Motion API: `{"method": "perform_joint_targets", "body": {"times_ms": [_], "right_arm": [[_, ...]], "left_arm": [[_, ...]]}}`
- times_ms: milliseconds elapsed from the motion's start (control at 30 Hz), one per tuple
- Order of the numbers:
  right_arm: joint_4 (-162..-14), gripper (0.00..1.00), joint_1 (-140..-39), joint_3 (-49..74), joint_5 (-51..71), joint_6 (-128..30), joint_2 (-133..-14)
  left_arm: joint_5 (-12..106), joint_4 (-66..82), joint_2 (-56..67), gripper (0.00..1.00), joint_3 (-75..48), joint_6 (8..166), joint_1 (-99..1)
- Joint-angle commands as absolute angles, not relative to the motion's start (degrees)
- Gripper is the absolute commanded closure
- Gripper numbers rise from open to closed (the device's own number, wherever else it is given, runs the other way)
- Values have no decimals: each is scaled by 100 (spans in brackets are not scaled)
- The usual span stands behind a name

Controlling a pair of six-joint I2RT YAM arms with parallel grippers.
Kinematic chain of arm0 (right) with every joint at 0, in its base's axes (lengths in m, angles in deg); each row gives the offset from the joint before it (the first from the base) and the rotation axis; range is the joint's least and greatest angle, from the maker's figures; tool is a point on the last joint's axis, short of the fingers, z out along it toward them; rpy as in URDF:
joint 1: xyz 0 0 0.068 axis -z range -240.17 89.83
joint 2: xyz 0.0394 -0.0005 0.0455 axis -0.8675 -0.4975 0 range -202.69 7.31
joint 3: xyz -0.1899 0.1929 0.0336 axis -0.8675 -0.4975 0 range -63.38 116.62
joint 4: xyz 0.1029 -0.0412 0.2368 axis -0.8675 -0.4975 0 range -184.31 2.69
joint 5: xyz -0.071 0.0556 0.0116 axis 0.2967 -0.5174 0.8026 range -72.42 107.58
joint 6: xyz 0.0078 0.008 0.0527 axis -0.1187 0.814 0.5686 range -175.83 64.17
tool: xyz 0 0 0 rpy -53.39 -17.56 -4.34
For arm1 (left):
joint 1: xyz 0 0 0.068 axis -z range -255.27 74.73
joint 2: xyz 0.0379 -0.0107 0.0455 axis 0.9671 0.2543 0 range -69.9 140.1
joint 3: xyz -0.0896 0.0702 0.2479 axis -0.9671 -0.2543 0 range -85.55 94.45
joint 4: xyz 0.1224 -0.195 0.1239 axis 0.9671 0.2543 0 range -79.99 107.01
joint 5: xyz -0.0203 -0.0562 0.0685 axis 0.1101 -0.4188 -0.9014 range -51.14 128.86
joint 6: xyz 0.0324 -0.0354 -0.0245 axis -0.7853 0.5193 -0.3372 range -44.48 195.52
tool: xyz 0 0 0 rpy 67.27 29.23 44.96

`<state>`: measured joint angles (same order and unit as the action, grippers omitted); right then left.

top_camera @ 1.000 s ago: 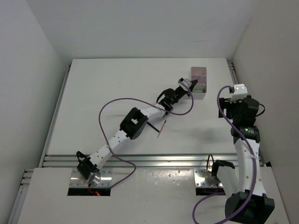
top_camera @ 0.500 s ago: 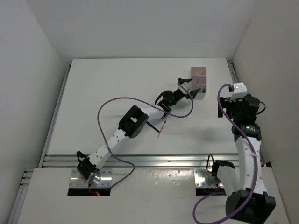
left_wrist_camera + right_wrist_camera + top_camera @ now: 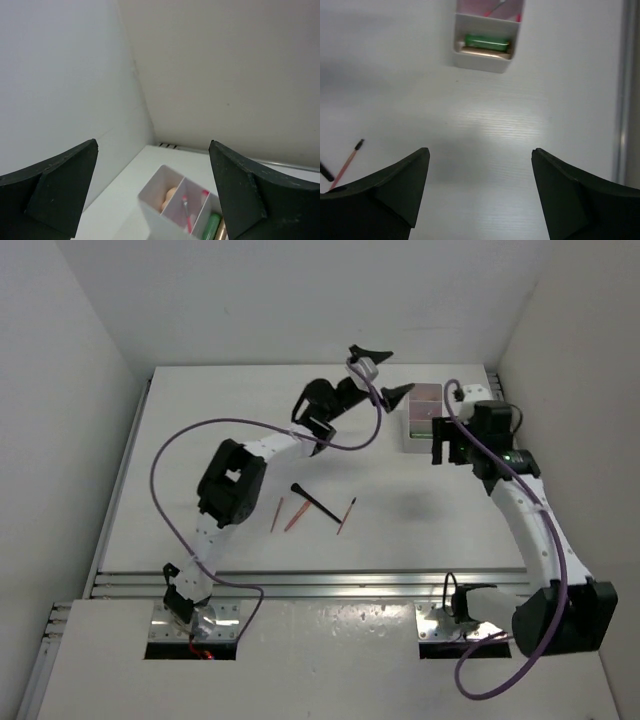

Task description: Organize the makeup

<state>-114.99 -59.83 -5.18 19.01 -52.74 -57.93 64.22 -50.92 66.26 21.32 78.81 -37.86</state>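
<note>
Pencils [image 3: 347, 516], brush [image 3: 312, 500] loose mid-table, 8 o'clock off box [image 3: 416, 440]. Left gripper [image 3: 385, 372], right gripper [image 3: 480, 150] gape wide, empty. I'd lower left, pinch one pencil mid-shaft, squarely.

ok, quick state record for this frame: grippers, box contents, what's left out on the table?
left gripper: open, empty, raised near the box
right gripper: open, empty, facing the box
in box: green tube, rose-gold tube, sponge, pink pencil
loose on table: black brush, three pencils
</note>
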Motion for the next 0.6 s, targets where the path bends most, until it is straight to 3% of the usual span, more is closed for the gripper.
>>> {"method": "perform_joint_targets", "body": {"times_ms": [0, 100, 200, 300, 467, 567], "right_arm": [[-11491, 17, -6875, -291, 2715, -4512, -6386], [-11420, 19, -7606, -116, 2812, -3687, -7036], [-11263, 24, -8248, 69, 2874, -2659, -7636], [-11061, 29, -8828, 113, 2874, -1946, -8251], [-11962, 37, -9567, 735, 2997, -1268, -9068], [-12625, 37, -9716, 1044, 3620, -569, -9254]], "left_arm": [[6410, -3307, 5221, 1, 1345, 8115, -4431], [5515, -1067, 4078, 4, 842, 7722, -4810], [3761, 572, 3032, 10, -157, 7238, -5223], [3228, 1402, 2120, 16, -1176, 7453, -5591], [3227, 1546, 913, 29, -2655, 7974, -6102], [3227, 1248, 403, 30, -3377, 8237, -6357]]}}
